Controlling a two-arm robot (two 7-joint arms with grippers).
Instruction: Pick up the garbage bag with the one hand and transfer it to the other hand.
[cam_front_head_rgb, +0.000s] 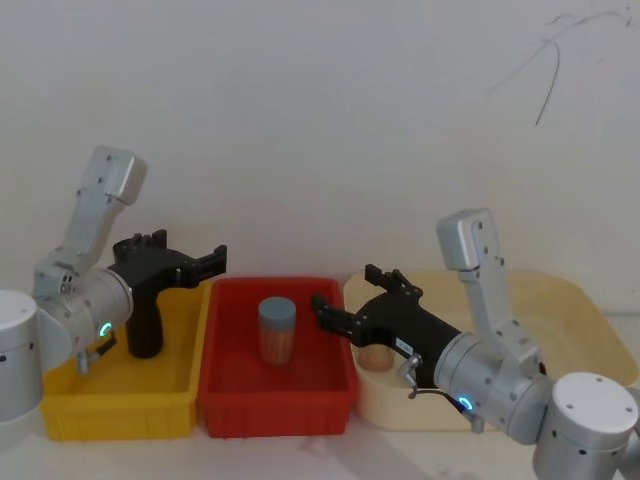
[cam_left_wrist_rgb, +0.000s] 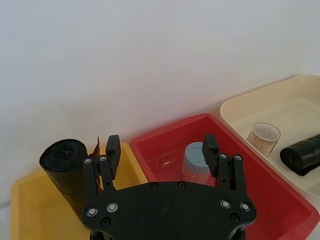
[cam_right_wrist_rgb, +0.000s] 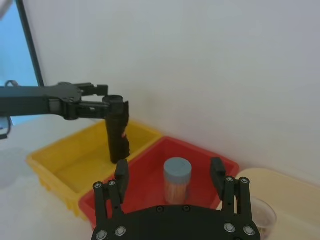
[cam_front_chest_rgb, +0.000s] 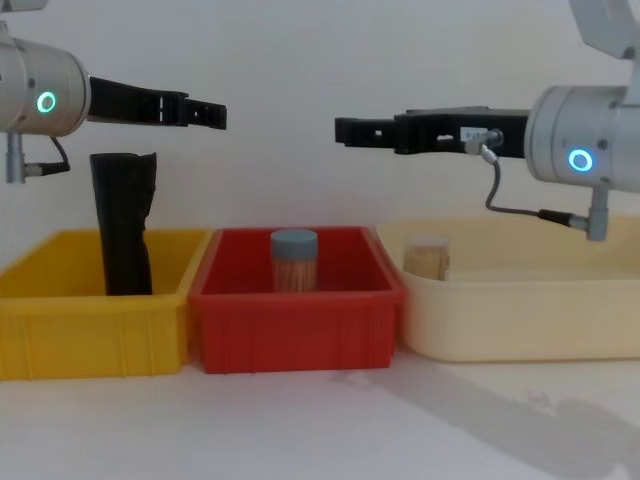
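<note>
- The one hand (cam_front_chest_rgb: 205, 113), fingers apart and empty, hovers above the garbage bag (cam_front_chest_rgb: 122, 222) in the yellow bin (cam_front_chest_rgb: 90, 330); descend squarely, grip mid-roll
- The other hand (cam_front_chest_rgb: 350, 130) waits open

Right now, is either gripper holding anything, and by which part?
Nothing is held. The left gripper hovers open above the yellow bin, where the garbage bag stands upright. The right gripper hovers open above the red bin.
</note>
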